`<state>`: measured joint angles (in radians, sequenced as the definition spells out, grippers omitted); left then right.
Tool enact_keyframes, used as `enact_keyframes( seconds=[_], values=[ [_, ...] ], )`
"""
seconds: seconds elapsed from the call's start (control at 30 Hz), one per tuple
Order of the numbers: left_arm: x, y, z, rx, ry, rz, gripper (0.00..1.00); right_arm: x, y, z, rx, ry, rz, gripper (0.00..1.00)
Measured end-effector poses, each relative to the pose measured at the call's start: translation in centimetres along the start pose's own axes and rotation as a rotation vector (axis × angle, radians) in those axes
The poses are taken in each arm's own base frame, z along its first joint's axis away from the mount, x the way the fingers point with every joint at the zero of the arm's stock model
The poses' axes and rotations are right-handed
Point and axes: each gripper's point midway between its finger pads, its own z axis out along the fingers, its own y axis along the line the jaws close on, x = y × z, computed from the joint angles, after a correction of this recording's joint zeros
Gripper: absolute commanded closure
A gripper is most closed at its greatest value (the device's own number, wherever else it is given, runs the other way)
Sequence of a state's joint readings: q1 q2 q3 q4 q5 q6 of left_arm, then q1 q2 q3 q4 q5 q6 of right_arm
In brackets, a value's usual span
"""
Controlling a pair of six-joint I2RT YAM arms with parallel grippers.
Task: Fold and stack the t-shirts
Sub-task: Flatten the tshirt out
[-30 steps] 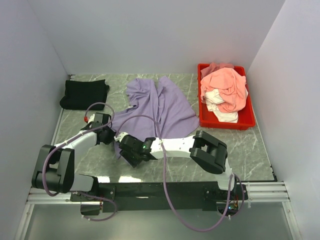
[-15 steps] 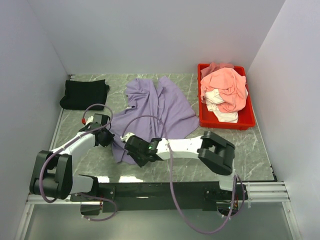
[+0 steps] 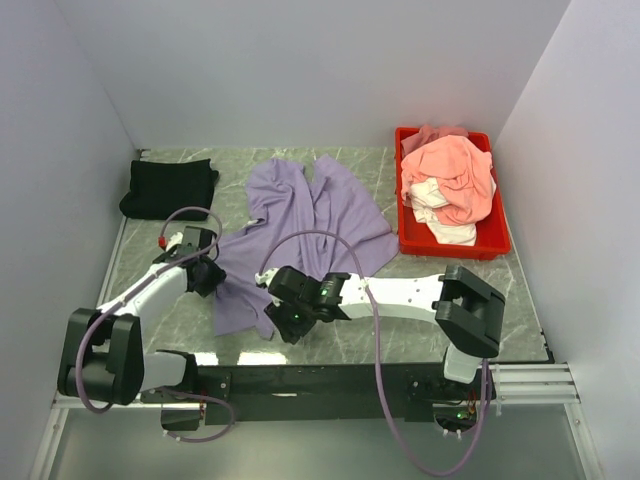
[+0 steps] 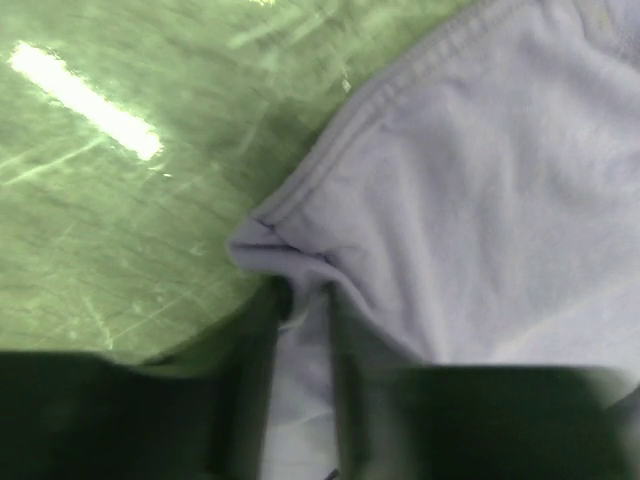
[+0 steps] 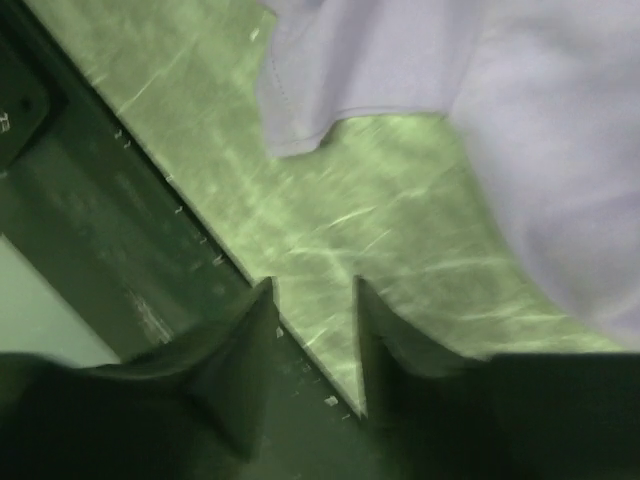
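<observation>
Cloth is dominating the overhead view: the lavender t-shirt [image 3: 305, 225] is lying rumpled and unfolded across the middle of the table [image 3: 525, 285], its near corner trailing toward the arms. The black t-shirt [image 3: 168, 187] is sitting folded at the far left corner, well apart, likely marking where the stack is to grow. The salmon-pink t-shirt [image 3: 455, 170] and the white t-shirt [image 3: 440, 222] are waiting bunched in the red tray [image 3: 450, 250] at the right, pink over white. The left gripper [image 3: 207, 275] is sitting low at the lavender shirt's left edge while the right gripper [image 3: 285, 322] is hanging at the near hem. Placed at two points of the same border, they look set to draw the cloth flat before any fold.

In the left wrist view, the left gripper [image 4: 305, 295] is straddling the hemmed corner of the lavender t-shirt [image 4: 480, 200]. A pucker of cloth is bunching at the tips and a strip is running between the fingers [image 4: 255, 350]. Whether they are clamping it or slackening off, I cannot tell.

In the right wrist view, the right gripper [image 5: 313, 290] is standing released, with only bare table [image 5: 400, 250] showing between its fingers [image 5: 245, 345] and nothing grasped. A corner of the lavender t-shirt [image 5: 340, 70] is lying just beyond the tips, apart from them, so a short reach forward would probably be needed to take it.
</observation>
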<state>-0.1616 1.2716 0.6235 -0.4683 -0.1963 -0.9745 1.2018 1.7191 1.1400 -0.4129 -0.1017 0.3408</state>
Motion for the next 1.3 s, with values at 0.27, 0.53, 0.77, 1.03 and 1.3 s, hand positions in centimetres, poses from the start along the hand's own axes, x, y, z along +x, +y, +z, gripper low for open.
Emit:
enact_keyframes(
  seconds=[0.27,0.53,0.77,1.03,1.3],
  values=[
    [-1.1,-0.3,-1.9,0.046,-0.049,-0.026,0.16,0.1,0.1,-0.9,-0.05,0.022,0.04,0.3],
    [-3.3,-2.5,-5.9,0.18,-0.125,-0.054,0.01,-5.3,-9.8,-5.8,0.059,-0.184,0.294,0.13],
    [-3.1,-6.4,-5.7,0.261,-0.083,0.0,0.0,-5.0,-19.2,-6.7,0.213,-0.224,0.486,0.11],
    [0.2,-10.9,-0.8,0.221,0.052,0.142,0.01,-1.8,-24.0,-3.4,0.276,-0.114,0.602,0.1],
    [-0.9,-12.5,3.2,0.175,0.085,0.136,0.01,-2.7,-24.0,-2.0,0.249,-0.121,0.627,0.1]
  ],
)
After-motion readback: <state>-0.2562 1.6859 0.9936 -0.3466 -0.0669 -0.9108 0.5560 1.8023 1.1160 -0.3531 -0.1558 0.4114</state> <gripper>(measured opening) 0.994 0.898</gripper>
